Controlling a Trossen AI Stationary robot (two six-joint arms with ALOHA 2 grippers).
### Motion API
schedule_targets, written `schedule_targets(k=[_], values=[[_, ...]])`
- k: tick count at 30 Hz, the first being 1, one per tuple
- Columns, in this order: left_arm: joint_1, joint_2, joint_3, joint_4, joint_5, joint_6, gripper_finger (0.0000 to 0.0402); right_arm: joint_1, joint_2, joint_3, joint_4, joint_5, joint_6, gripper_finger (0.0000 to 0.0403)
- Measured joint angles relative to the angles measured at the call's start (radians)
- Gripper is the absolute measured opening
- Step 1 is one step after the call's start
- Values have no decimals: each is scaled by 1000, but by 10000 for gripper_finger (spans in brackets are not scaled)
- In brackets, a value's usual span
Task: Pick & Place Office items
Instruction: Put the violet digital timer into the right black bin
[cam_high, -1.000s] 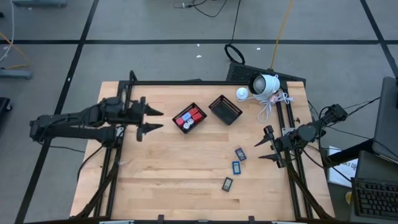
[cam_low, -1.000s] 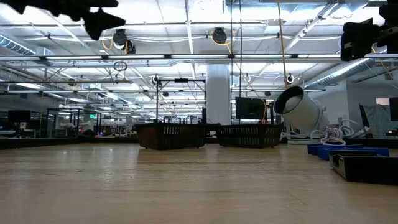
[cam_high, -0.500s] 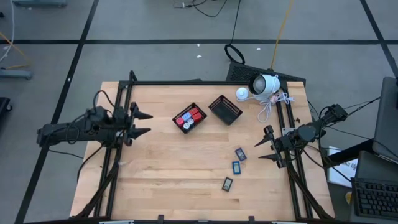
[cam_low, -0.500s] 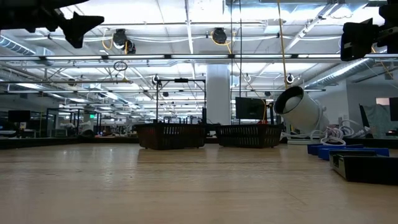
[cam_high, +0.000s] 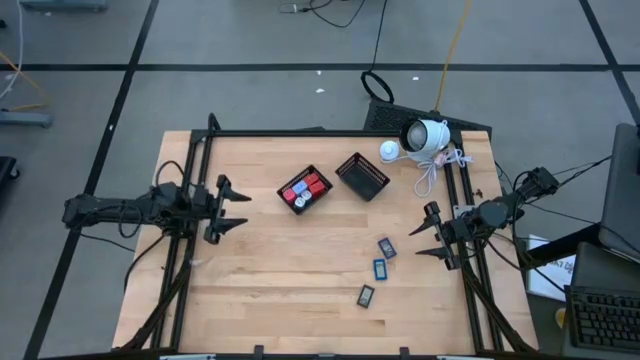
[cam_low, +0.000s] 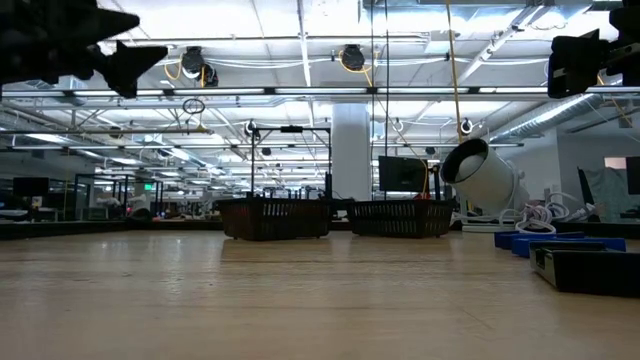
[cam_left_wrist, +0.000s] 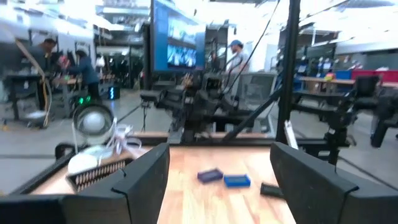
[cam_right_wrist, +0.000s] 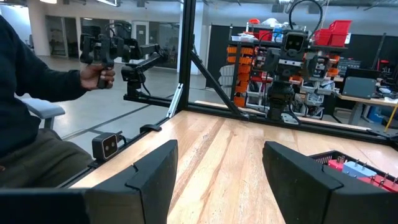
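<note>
Red blocks and a pale blue block lie in a black mesh basket (cam_high: 305, 190), also seen in the right wrist view (cam_right_wrist: 356, 168). The second mesh basket (cam_high: 362, 176) beside it holds nothing I can see. Three dark flat blue-faced rectangles (cam_high: 386, 248) (cam_high: 379, 268) (cam_high: 365, 295) lie flat on the wood toward the right; they show in the left wrist view (cam_left_wrist: 236, 180). My left gripper (cam_high: 240, 209) hovers open at the table's left edge, well left of the baskets. My right gripper (cam_high: 427, 232) waits open at the right edge, beside the rectangles.
A white dome camera (cam_high: 425, 137) with a coiled white cable stands at the far right corner, next to the empty basket. Black frame rails run along the left, far and right edges. Bare wood (cam_high: 280, 270) lies in the near middle. A seated person (cam_right_wrist: 31, 112) shows beyond the table.
My left arm has drawn back toward the table's left edge and a little toward the near edge, away from the basket with the red blocks, and has dropped slightly. Its gripper has stayed open and holds nothing. The right arm has kept still.
</note>
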Motion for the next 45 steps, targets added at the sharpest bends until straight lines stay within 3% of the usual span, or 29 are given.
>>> schedule_targets(k=[4,13,27,45], values=[[-10,-18,19,-55,-12,6,285,0,0,0,0,0,0,224],[-10,-207,60,-307,-59,16,269,0,0,0,0,0,0,224],[-51,-203,-81,-170,-150,0,255,0,0,0,0,0,0,224],[-56,-200,-76,-186,-153,7,271,0,0,0,0,0,0,224]])
